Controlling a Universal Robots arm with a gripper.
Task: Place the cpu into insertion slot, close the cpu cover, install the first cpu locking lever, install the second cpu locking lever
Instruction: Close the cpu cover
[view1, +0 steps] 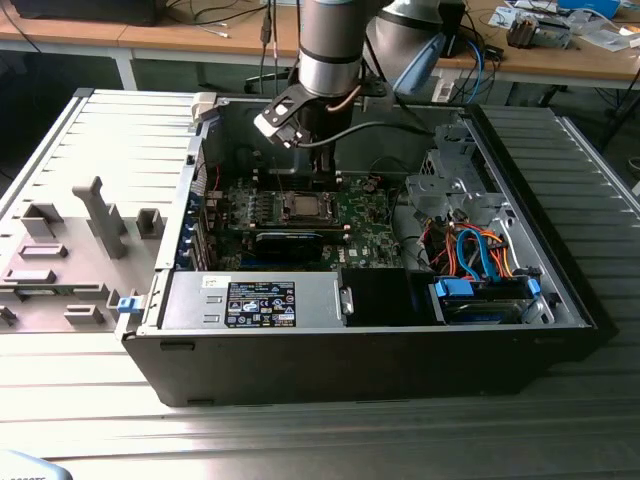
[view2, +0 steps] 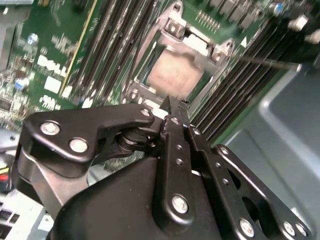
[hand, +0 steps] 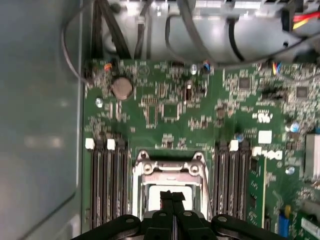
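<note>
The cpu (view2: 175, 75) lies in the insertion slot (view1: 304, 207) on the green board, its pale metal top showing. The silvery cpu cover (view2: 172, 31) lies down around it, framing the chip through its window. In the first wrist view the same cover (hand: 169, 168) frames the cpu (hand: 152, 196). A thin wire lever (view2: 265, 62) stands off one side of the socket. My gripper (view2: 175, 104) hovers just above the socket's edge with its black fingers pressed together and nothing between them. It appears again over the chip as the gripper (hand: 172, 196) and, inside the case, as the gripper (view1: 321, 182).
Long memory slots (hand: 107, 185) flank the socket on both sides. The open computer case (view1: 560, 300) walls in the board, with a black card (view1: 288, 240), a drive cage and orange and blue cables (view1: 478, 250) at the exterior view's right. A grey fixture plate (view1: 70, 250) lies at its left.
</note>
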